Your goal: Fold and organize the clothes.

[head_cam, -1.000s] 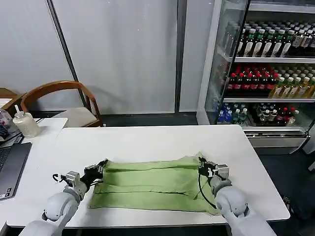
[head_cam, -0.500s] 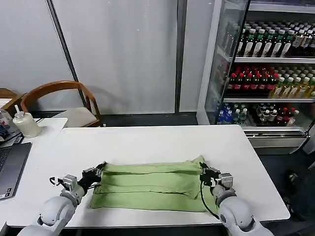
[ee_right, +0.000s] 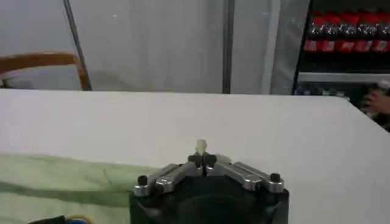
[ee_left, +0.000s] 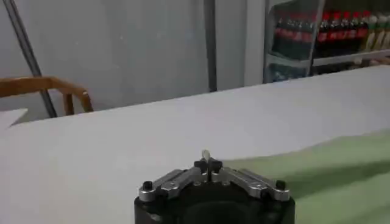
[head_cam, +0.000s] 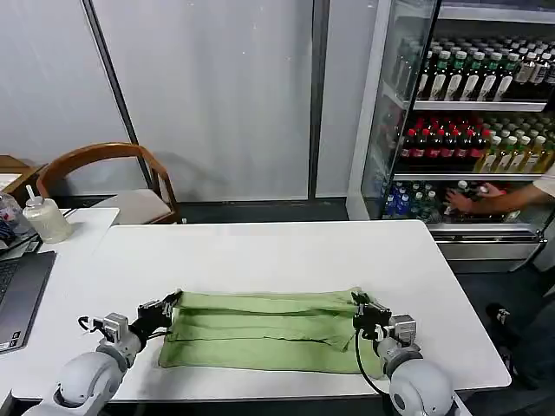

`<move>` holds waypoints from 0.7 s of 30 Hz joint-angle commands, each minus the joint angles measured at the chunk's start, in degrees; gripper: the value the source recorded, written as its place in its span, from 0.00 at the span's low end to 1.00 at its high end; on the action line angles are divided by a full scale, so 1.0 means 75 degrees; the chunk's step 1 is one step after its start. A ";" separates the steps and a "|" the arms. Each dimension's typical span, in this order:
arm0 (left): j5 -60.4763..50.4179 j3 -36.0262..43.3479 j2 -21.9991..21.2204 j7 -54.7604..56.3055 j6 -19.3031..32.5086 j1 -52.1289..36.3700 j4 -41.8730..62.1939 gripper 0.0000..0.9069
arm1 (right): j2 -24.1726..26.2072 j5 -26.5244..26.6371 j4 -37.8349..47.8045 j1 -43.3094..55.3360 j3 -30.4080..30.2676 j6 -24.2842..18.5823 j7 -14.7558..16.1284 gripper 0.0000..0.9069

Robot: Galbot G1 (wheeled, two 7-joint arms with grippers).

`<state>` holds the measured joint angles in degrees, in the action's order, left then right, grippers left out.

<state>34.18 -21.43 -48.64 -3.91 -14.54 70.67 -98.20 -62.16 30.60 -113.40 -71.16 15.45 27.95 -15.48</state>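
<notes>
Green polo shirt point(head_cam: 260, 329) pinched by both closed end effectors point(head_cam: 170, 305) point(head_cam: 360, 314).

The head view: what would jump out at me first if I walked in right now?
Probably the green polo shirt, folded into a long band near the front edge of the white table. The left gripper pinches its left end and the right gripper its right end. Behind on the right stands a drinks fridge full of bottles.
</notes>
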 commanded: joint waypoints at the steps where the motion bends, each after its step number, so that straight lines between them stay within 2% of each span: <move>1: -0.0033 -0.0134 0.0066 0.0101 -0.0355 0.0642 -0.0549 0.02 | -0.0008 -0.0050 -0.0104 -0.0205 0.0050 0.0174 -0.0055 0.00; 6: -0.0082 -0.0147 0.0078 0.0177 -0.0673 0.0701 -0.0626 0.02 | -0.0038 -0.0038 -0.0315 -0.0347 0.0026 0.0322 -0.0081 0.00; 21: -0.0209 -0.0094 0.0036 0.0228 -0.0665 0.0695 -0.0569 0.02 | -0.0162 0.0041 -0.0387 -0.0520 -0.0049 0.0311 -0.0241 0.00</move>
<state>32.88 -22.07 -48.40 -2.33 -18.77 75.22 -102.10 -63.22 30.84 -115.91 -74.65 15.03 30.14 -16.98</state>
